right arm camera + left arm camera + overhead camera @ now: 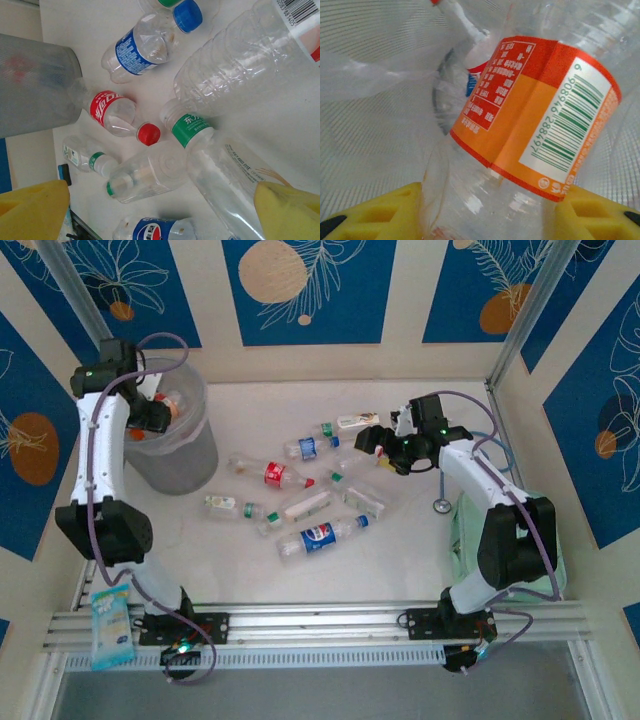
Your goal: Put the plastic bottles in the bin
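At the far left of the white table [400, 560], the round translucent grey bin [190, 468] stands upright with a clear bag liner [375, 75] inside it. Over its mouth, the left gripper [158, 416] is clamped on a clear bottle with an orange-and-red label [535, 125]. In the left wrist view this bottle sits tilted between the two yellow fingers [375, 212], with the bin's ribbed inner wall behind it. Across the middle of the table, a loose scatter of plastic bottles lies on its sides. Among them is a red-labelled cola bottle [276, 475] with a red cap, its base just beside the bin's wall. A blue-labelled bottle [309, 447] lies beyond it, and a Pepsi bottle [318, 538] lies closest to the arm bases. The right gripper [374, 440] hovers above the right side of the scatter, its yellow fingers [287, 210] spread wide apart. Beneath it lies a clear bottle with a green label [192, 128] at its neck. A pale green case [462, 540] sits by the right arm's base.
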Tool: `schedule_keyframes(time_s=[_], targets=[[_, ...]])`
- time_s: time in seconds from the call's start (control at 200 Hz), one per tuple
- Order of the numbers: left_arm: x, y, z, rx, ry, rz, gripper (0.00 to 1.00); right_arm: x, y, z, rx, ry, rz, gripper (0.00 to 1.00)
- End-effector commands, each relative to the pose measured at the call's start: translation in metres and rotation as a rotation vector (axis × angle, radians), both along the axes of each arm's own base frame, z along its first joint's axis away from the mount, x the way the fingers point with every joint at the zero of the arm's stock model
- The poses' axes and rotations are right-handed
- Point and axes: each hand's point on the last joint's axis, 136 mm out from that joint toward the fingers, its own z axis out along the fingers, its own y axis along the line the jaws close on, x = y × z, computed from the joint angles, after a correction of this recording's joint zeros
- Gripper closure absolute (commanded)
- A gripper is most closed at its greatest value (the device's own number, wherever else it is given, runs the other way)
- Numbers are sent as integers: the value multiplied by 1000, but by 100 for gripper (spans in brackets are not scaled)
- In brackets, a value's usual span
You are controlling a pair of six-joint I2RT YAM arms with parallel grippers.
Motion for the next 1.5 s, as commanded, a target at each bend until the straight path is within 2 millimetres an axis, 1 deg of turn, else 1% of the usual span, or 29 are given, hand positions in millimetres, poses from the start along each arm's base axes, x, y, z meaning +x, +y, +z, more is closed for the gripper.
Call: schedule_keyframes(time_s=[0.0,0.13,0.235,0.36,0.45,0.525,0.56,0.63,0.715,0.76,0.795,0.866,0.951,0.976,1.076,1.126,1.176,1.211,1.286,1.376,1.496], targets=[[-7,-23,-26,-58,118,-86,100,4,7,11,25,-26,32,5],[-4,-42,-42,-91,153,-134,100,3,5,12,20,-25,27,5],[3,-58,-50,-155,135,-151,100,3,2,12,4,-27,9,5],[17,-78,-51,-254,75,-149,100,2,-5,15,-10,-35,-23,5],[28,-97,-50,-298,39,-163,100,1,-10,16,-12,-32,-49,5],[38,-110,-46,-333,4,-176,100,-1,-14,17,-12,-28,-65,6],[43,-114,-43,-352,-15,-174,100,-2,-15,17,-13,-26,-70,5],[51,-119,-30,-389,-58,-169,100,-5,-17,18,-19,-27,-75,6],[58,-128,-10,-447,-118,-179,100,-7,-20,19,-27,-30,-83,6],[61,-130,-2,-446,-142,-181,100,-8,-21,20,-28,-30,-88,5],[62,-127,0,-422,-148,-182,100,-8,-21,21,-28,-33,-91,6],[59,-119,-1,-362,-122,-172,89,-9,-21,23,-25,-33,-95,5],[53,-108,-5,-295,-94,-166,72,-9,-24,23,-38,-30,-111,5],[51,-106,-5,-283,-89,-166,65,-9,-27,22,-48,-26,-121,5],[45,-100,-3,-246,-86,-167,30,-9,-36,21,-75,-13,-152,5],[45,-100,1,-240,-97,-171,19,-9,-40,22,-72,-11,-165,5],[44,-100,6,-239,-108,-175,11,-9,-43,23,-69,-12,-173,4],[44,-100,11,-240,-122,-177,7,-10,-45,24,-68,-12,-180,5],[44,-102,23,-247,-151,-186,3,-11,-46,25,-69,-8,-187,5],[42,-105,37,-260,-188,-192,2,-13,-47,23,-71,7,-192,4],[35,-104,54,-261,-235,-188,3,-18,-51,15,-87,47,-224,0]])
